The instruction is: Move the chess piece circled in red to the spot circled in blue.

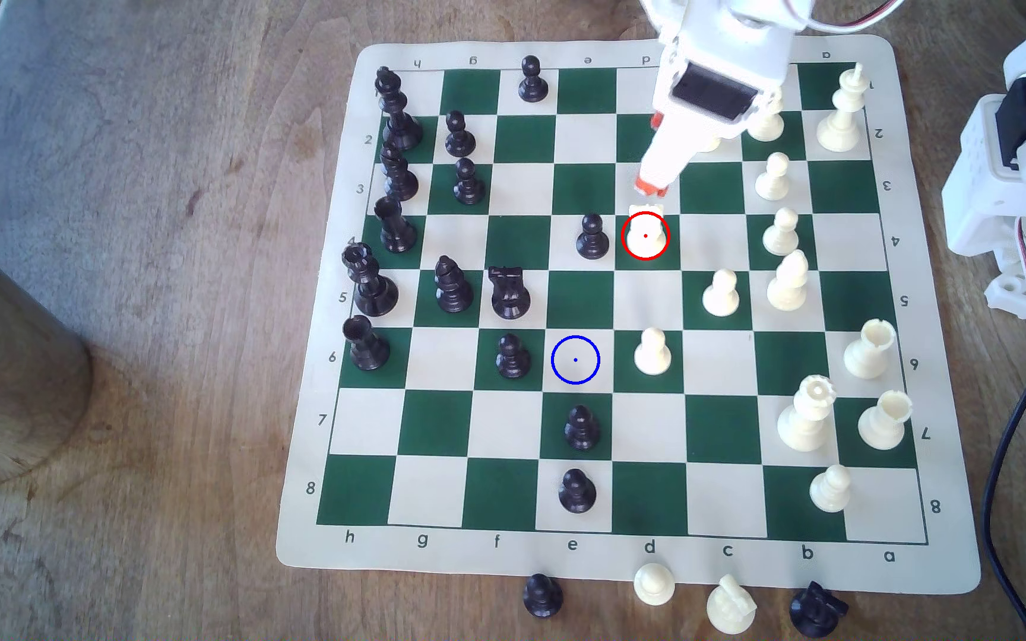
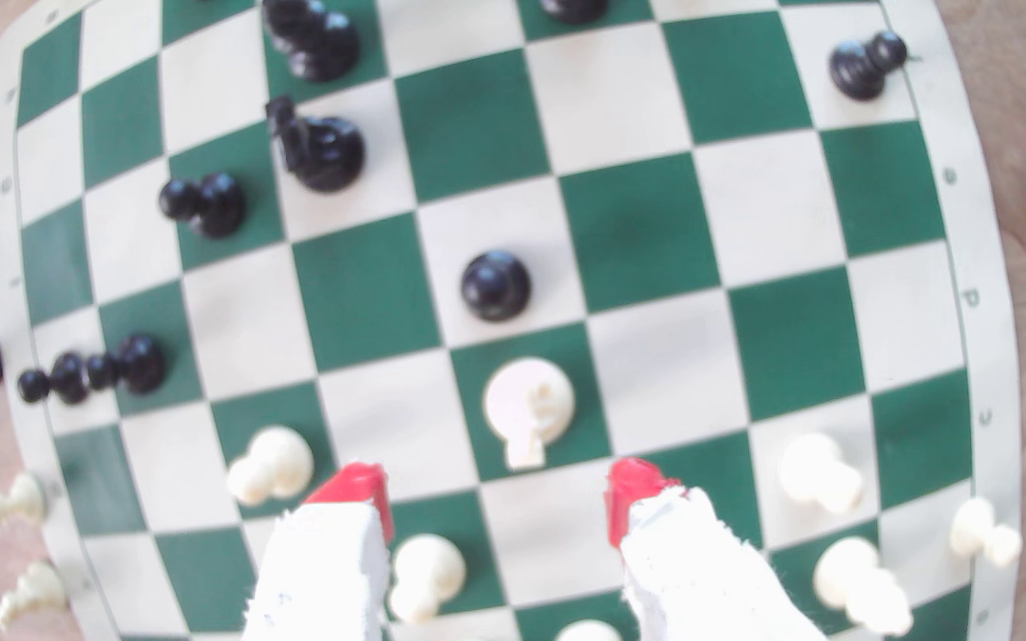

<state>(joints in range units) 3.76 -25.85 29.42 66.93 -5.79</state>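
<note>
Cream-white plastic, blocky at the head and round at the base, the chess piece stands upright on a green square of the chessboard, ringed in red in the exterior view. A black pawn stands on the cream square just beside the chess piece, toward the exterior view's left. The spot, a cream square with a thin blue ring and centre dot, lies two rows nearer the lettered edge than the chess piece and one file toward the exterior view's left; nothing stands on it. Another black pawn is just beside the spot on one side, and a white pawn is on the other side, directly below the chess piece in the exterior view.

The pincer hangs just above and behind the chess piece, its red tip close to the knight's head but apart from it. In the wrist view the pincer is partly open, its two red-tipped fingers well apart with nothing between them, and the chess piece sits a little beyond the tips, roughly centred on the gap. The black pawn stands just past the chess piece there.

The chessboard lies on a wooden table.
</note>
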